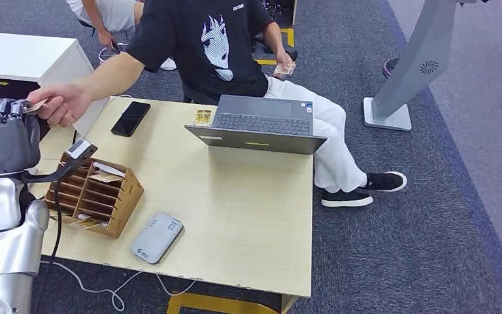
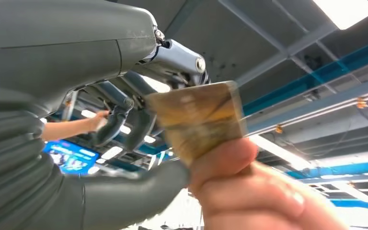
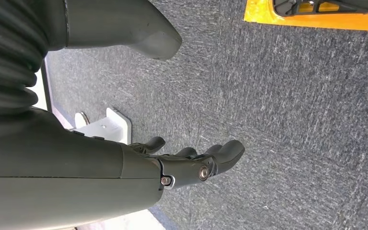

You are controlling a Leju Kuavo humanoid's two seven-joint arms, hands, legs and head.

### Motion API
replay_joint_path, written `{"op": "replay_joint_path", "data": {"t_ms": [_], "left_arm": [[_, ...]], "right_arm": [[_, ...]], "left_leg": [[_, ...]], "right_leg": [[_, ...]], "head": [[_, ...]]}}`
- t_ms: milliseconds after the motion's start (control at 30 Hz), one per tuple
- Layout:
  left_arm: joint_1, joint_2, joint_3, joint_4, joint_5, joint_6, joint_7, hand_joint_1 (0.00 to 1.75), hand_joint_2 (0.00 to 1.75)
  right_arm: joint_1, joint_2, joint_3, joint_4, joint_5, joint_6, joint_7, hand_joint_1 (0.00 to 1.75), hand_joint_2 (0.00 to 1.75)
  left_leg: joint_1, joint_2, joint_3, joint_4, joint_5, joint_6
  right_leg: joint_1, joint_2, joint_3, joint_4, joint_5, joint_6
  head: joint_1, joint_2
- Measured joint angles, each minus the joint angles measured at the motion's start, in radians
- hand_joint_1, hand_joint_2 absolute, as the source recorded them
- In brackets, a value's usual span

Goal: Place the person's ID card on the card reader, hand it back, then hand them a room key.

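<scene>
My left hand [image 1: 3, 134] is raised at the table's left edge. A golden-brown card [image 1: 36, 106] sits at its fingertips. In the left wrist view the blurred card [image 2: 199, 120] lies between my fingers [image 2: 139, 122] and thumb, while the person's hand [image 2: 249, 187] pinches its other end. The person's hand [image 1: 65, 103] reaches in from across the table. Their other hand holds a pale card [image 1: 284, 69] by their lap. The grey card reader [image 1: 157, 237] lies near the table's front edge. My right hand [image 3: 191, 163] hangs over the carpet, fingers apart and holding nothing.
A wooden slotted box [image 1: 95, 196] with several cards stands front left, and my left wrist's camera is beside it. A black phone [image 1: 131, 118], an open laptop [image 1: 258, 124] and a gold card [image 1: 202, 118] lie on the far side. A second person sits behind.
</scene>
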Motion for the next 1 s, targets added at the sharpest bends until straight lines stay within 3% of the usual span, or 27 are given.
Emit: {"op": "replay_joint_path", "data": {"t_ms": [33, 133, 400, 667, 833, 900, 1000], "left_arm": [[-0.002, -0.003, 0.0, 0.004, 0.033, 0.0, -0.022, 0.0, 0.44], [-0.022, -0.027, 0.004, 0.034, 0.199, 0.0, -0.111, 0.0, 1.75], [-0.097, -0.072, -0.022, 0.095, 0.568, -0.039, -0.135, 0.0, 1.75], [-0.145, -0.048, -0.12, -0.014, 0.653, -0.176, -0.066, 0.0, 1.75], [-0.152, -0.032, -0.14, -0.055, 0.663, -0.203, -0.054, 0.0, 1.75], [-0.161, -0.003, -0.167, -0.103, 0.691, -0.282, -0.032, 0.0, 1.75], [-0.176, 0.071, -0.214, -0.161, 0.757, -0.498, 0.023, 0.0, 1.75]], "right_arm": [[0.0, 0.0, -0.001, 0.0, 0.0, -0.001, 0.0, 0.0, 1.75], [0.0, 0.0, -0.005, 0.0, 0.0, -0.002, -0.004, 0.0, 1.75], [0.005, 0.0, -0.023, 0.0, -0.003, -0.006, -0.009, 0.0, 1.75], [0.012, 0.0, -0.043, 0.0, 0.001, -0.006, -0.009, 0.0, 1.75], [0.013, 0.0, -0.046, 0.0, 0.001, -0.006, -0.009, 0.0, 1.75], [0.014, 0.0, -0.053, 0.0, -0.002, -0.006, -0.009, 0.0, 1.75], [0.017, 0.0, -0.064, 0.0, -0.01, -0.005, -0.009, 0.0, 1.75]], "left_leg": [[0.0, 0.0, 0.0, 0.0, 0.0, 0.0], [0.0, -0.001, -0.001, 0.0, 0.0, 0.0], [0.0, -0.001, -0.001, 0.001, 0.0, 0.0], [0.0, 0.0, -0.001, 0.001, 0.0, 0.0], [0.0, 0.0, -0.001, 0.001, 0.0, 0.0], [0.0, 0.0, -0.001, 0.001, 0.0, 0.0], [0.001, 0.001, -0.002, 0.001, 0.001, -0.001]], "right_leg": [[0.0, 0.0, 0.0, 0.0, 0.0, 0.0], [0.0, -0.002, 0.0, 0.0, 0.0, 0.0], [0.0, -0.002, -0.001, 0.0, 0.001, 0.0], [0.0, 0.0, -0.001, 0.0, 0.001, 0.0], [0.0, 0.0, -0.001, 0.0, 0.001, 0.0], [0.0, 0.0, -0.001, 0.0, 0.001, 0.0], [0.0, 0.001, -0.002, 0.001, 0.002, -0.001]], "head": [[0.0, 0.0], [0.0, 0.0], [0.0, 0.0], [0.0, 0.0], [0.0, 0.0], [0.0, 0.0], [0.0, 0.0]]}}
